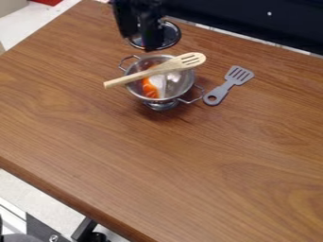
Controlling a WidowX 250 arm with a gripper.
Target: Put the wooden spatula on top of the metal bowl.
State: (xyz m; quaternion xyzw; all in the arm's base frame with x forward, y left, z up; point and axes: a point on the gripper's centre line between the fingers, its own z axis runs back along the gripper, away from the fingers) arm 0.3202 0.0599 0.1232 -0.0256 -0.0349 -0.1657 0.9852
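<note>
In the camera view, the wooden spatula [156, 71] lay across the top of the metal bowl [134, 88], its slotted head past the rim at the right and its handle end past the rim at the left. Beneath it, inside the bowl, sat an orange-and-white item [150, 88]. The black gripper [142, 43] hung above and behind the bowl, apart from the spatula; how wide its jaws stood could not be told. A round, metal-rimmed object [171, 37] showed partly behind it. Right of the bowl, a grey slotted spatula [226, 87] lay on the brown wooden table [164, 160], its handle end just beside the bowl's wire handle.
</note>
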